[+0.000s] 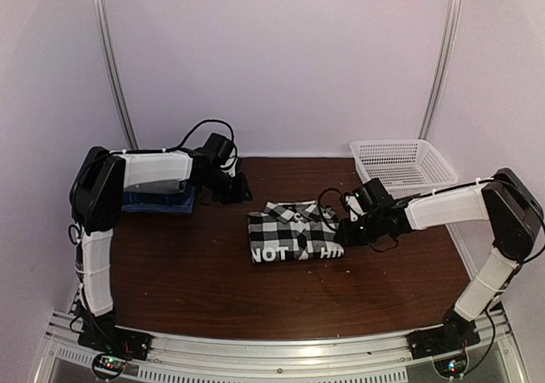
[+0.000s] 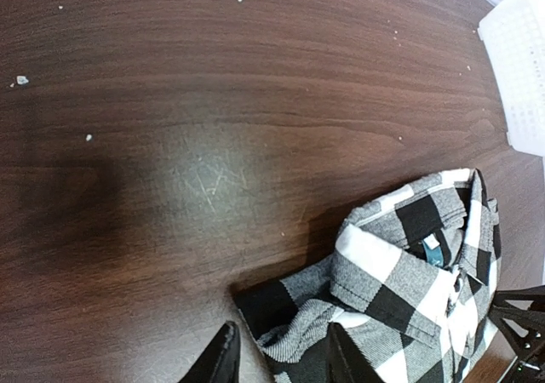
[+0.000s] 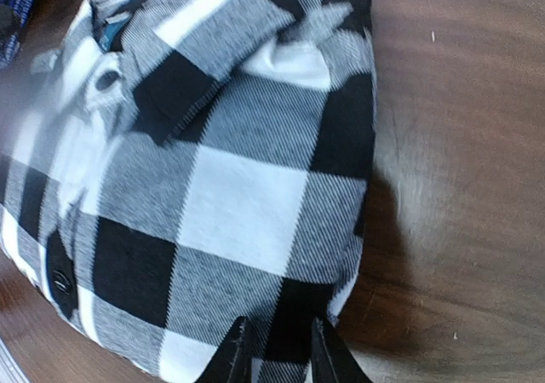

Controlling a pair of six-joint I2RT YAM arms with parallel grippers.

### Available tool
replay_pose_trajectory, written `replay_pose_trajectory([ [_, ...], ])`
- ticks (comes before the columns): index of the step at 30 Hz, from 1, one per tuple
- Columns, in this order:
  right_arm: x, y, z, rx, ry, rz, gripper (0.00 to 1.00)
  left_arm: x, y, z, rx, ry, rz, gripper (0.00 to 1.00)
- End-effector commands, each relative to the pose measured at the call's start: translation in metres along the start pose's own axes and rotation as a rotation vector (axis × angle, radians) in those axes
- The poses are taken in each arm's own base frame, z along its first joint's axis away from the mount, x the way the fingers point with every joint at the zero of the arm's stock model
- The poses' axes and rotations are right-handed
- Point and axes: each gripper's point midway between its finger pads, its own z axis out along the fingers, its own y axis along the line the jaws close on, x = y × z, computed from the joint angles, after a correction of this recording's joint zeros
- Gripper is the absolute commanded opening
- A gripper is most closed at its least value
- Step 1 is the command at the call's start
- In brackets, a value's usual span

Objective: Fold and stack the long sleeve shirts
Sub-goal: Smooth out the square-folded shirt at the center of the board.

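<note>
The black-and-white plaid shirt [image 1: 294, 230] lies folded in the middle of the table, collar toward the back. My right gripper [image 1: 345, 231] is at its right edge; in the right wrist view [image 3: 279, 359] the fingers stand close together with the shirt's edge [image 3: 247, 196] between them. My left gripper [image 1: 235, 191] is just behind the shirt's far left corner. In the left wrist view [image 2: 281, 362] its fingers are apart, with that plaid corner [image 2: 294, 328] between them. A folded dark blue denim-like shirt [image 1: 157, 201] lies at the back left, partly under my left arm. A grey shirt shows on top of it.
A white plastic mesh basket [image 1: 400, 163] stands at the back right, close behind my right arm; its corner shows in the left wrist view [image 2: 524, 68]. The dark wooden table [image 1: 196, 289] is bounded by pale walls on three sides.
</note>
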Motion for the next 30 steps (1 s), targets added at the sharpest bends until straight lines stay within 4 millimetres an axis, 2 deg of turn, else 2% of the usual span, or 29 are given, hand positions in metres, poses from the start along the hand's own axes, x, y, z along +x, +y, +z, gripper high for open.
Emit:
replay_pose_trajectory([
  [1, 0.023, -0.006, 0.009, -0.031, 0.021, 0.042, 0.26, -0.009, -0.015, -0.021, 0.043, -0.036, 0.025, 0.35],
  [5, 0.034, -0.012, 0.006, -0.017, 0.031, 0.05, 0.26, -0.008, -0.017, -0.031, 0.049, -0.045, 0.026, 0.35],
  [11, 0.017, -0.009, -0.015, 0.005, -0.018, 0.025, 0.32, -0.011, -0.012, -0.061, 0.017, -0.104, 0.023, 0.35],
  [20, -0.021, -0.002, -0.053, 0.01, -0.177, 0.019, 0.63, 0.012, 0.013, -0.098, -0.051, -0.182, -0.04, 0.35],
  [24, -0.026, 0.002, -0.051, -0.025, -0.188, 0.033, 0.71, 0.029, 0.025, -0.111, -0.049, -0.221, -0.103, 0.36],
  [30, -0.026, -0.004, -0.031, -0.059, -0.157, 0.061, 0.77, 0.061, 0.048, -0.117, -0.069, -0.237, -0.188, 0.35],
])
